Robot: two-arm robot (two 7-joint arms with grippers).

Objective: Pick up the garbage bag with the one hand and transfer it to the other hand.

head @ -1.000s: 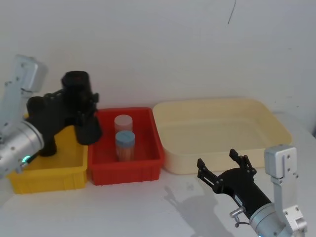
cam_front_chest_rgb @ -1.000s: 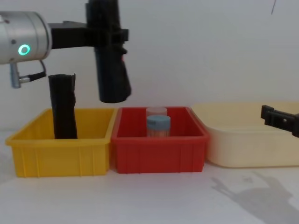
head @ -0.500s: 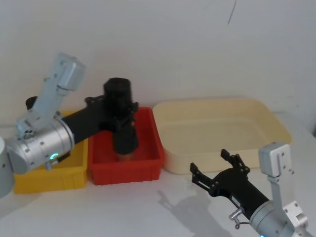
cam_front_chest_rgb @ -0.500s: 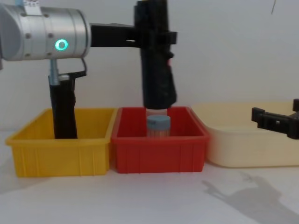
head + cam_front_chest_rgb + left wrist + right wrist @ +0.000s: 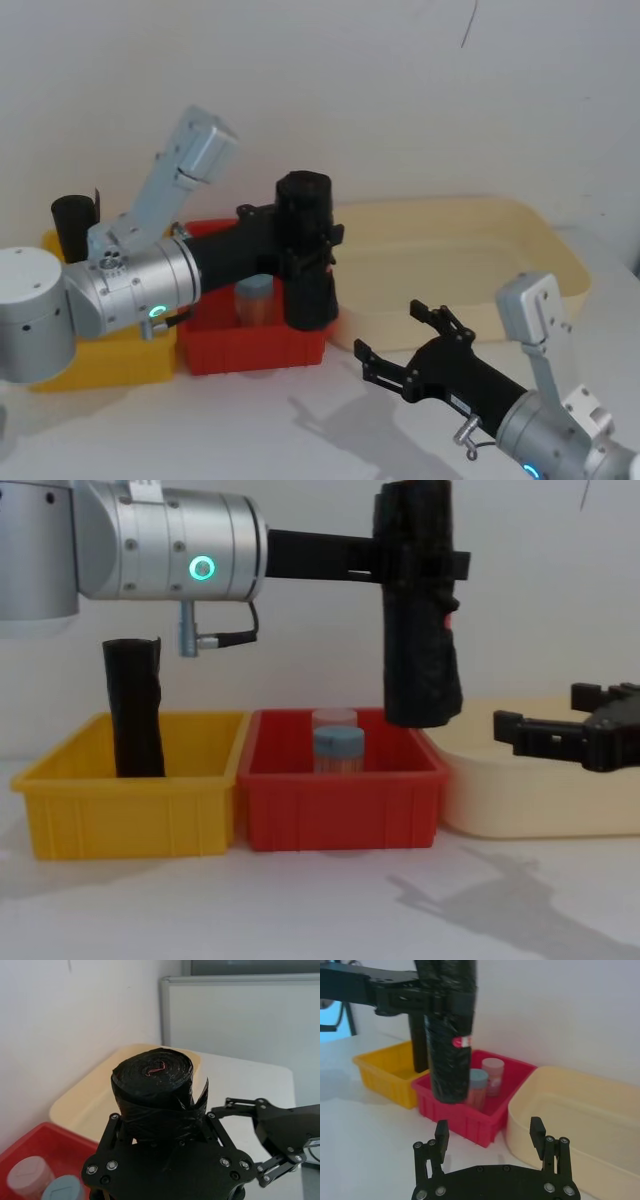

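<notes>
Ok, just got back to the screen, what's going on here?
The left gripper is shut on the garbage bag, holding it upright in the air over the right end of the red bin. The right gripper is open, low in front of the cream tray, facing the bag but apart from it. The handover is not yet done. A slimmer black roll stands in the yellow bin.

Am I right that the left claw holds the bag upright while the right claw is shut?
Not quite: the right claw is open, fingers spread, as the right wrist view shows. The left claw does hold the bag upright.
</notes>
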